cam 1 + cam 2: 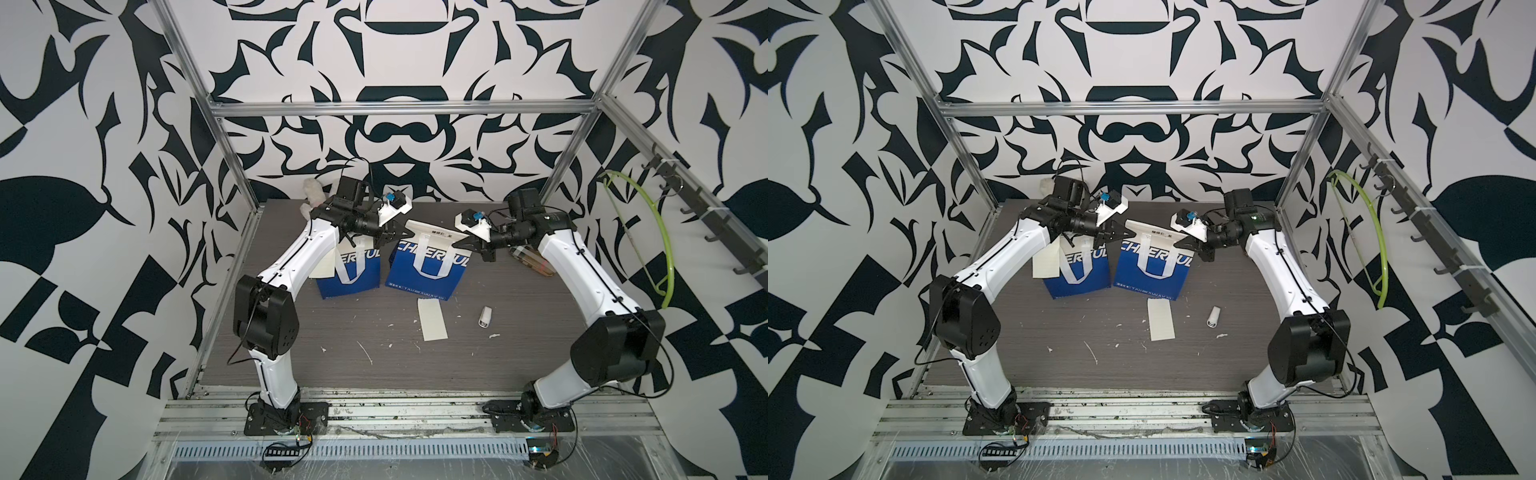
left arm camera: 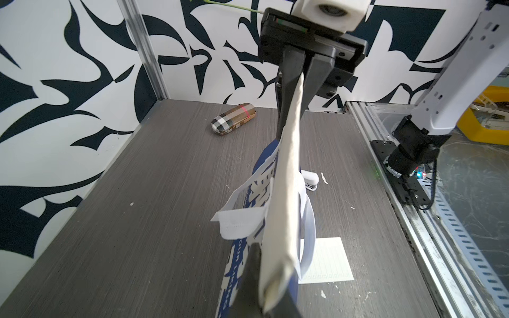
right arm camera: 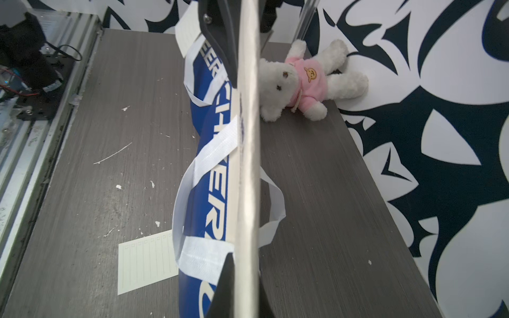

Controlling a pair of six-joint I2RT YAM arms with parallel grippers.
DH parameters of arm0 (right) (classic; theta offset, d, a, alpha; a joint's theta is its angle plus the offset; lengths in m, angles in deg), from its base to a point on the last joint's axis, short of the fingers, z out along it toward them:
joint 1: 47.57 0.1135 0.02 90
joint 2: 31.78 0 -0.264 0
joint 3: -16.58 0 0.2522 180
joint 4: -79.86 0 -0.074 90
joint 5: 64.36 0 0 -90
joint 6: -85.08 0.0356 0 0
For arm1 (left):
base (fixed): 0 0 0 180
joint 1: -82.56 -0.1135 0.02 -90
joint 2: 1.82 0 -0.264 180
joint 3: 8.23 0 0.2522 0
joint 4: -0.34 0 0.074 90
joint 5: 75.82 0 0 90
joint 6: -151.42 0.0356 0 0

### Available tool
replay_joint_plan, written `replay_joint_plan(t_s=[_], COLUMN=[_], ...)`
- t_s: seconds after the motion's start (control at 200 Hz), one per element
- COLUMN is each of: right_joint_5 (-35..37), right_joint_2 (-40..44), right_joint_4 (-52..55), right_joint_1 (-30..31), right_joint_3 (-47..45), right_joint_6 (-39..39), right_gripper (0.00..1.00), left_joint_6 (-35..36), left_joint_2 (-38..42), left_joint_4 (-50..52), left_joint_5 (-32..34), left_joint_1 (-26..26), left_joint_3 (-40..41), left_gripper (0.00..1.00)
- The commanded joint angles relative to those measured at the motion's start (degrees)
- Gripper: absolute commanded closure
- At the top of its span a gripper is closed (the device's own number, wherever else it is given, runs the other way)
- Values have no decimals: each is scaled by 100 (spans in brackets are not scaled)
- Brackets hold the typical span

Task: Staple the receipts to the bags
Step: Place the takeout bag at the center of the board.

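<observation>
— Paper bag [image 1: 419, 278] stands upright: left gripper [image 1: 392, 235] pinches one top corner; right gripper [image 1: 471, 245] flanks the other, grip unclear.
— If that side slips, it swings and flops onto the receipt [image 1: 432, 320] on the worktop [image 1: 311, 332].

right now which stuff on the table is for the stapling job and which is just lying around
For the job:
left bag
right bag
receipt by the left bag
loose receipt
small white stapler

Just lying about:
plush toy
plaid case
white scraps
</observation>
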Motion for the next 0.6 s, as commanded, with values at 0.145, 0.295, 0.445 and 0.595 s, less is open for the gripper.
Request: replay_joint_plan(t_s=[0.145, 0.295, 0.445, 0.595], right_joint_5=[872, 1598, 1755, 2167], right_joint_2=[1051, 1983, 2664, 3150], right_joint_4=[-2040, -2311, -1748, -1114], right_joint_1=[40, 40, 108, 358], right_joint_3=[-849, -1470, -1914, -2507], right_joint_6=[2296, 3920, 5398, 6553], right_gripper=[33, 27, 31, 32], left_joint_6=[-1596, -1858, -2098, -2210], left_joint_2=[75, -24, 82, 196], left_joint_4=[-2499, -2843, -3537, -3609], left_joint_5=[677, 779, 1011, 1039], left_joint_1=[-13, 29, 86, 124], left_joint_3=[1043, 1150, 1562, 1785], left_gripper=[100, 100, 100, 99])
